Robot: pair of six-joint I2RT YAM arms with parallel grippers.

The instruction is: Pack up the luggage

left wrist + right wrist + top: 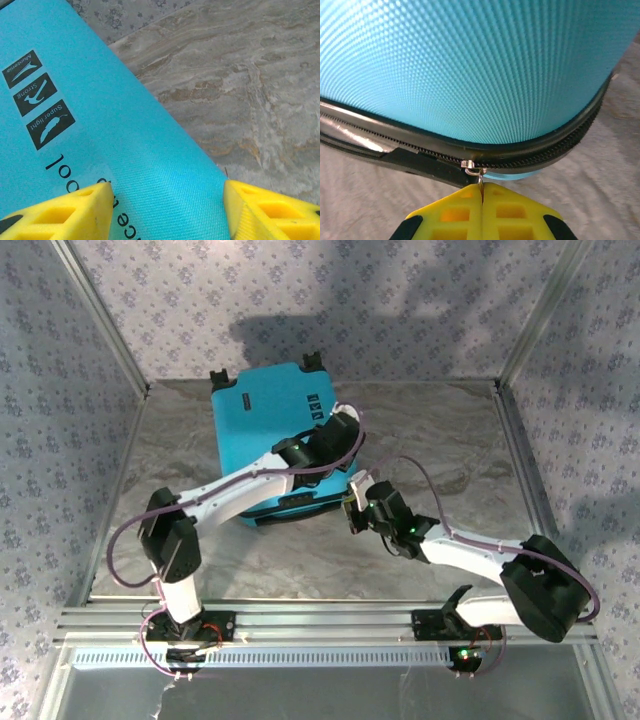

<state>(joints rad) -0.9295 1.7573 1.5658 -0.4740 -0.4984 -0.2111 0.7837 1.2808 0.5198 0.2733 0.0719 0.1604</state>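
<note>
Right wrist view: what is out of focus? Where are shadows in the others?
Right wrist view: luggage shell sharp, zipper soft at left. Top view: dark shadow on the back wall behind the luggage. Left wrist view: stickers sharp, no clear shadow.

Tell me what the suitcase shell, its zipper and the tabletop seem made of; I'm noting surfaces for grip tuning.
Luggage: hard moulded plastic by its look, with a fine dimpled texture and soft sheen.
Zipper pull: silvery and shiny, likely metal.
Zipper teeth: black; plastic or coated metal, hard to tell.
Table: marbled grey-brown and matte; could be stone or a printed laminate.
</note>
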